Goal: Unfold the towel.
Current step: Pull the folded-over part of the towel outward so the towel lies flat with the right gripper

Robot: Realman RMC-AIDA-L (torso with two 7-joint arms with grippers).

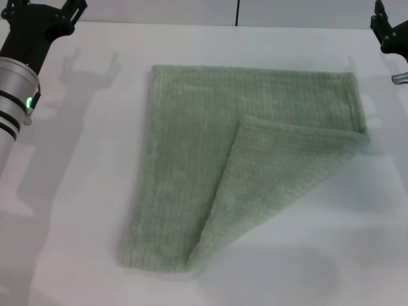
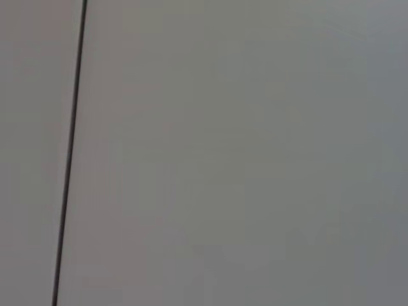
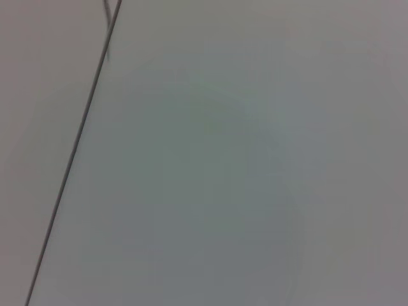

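- Lying flat mid-table (image 1: 76,210), the towel (image 1: 197,159) has 1 corner flap (image 1: 274,185) folded diagonally over its right half.
- Left gripper (image 1: 44,19) hangs at the far left corner, well clear of the cloth; it is open.
- Right gripper (image 1: 389,29) sits at the far right edge, likewise open.

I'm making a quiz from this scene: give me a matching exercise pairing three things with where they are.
Things:
1. towel
2. left claw
3. right claw

Places:
A. far right corner of the head view, off the cloth
B. middle of the white table, one corner folded over
C. far left corner of the head view, off the cloth

Pairs: 1-B, 2-C, 3-A
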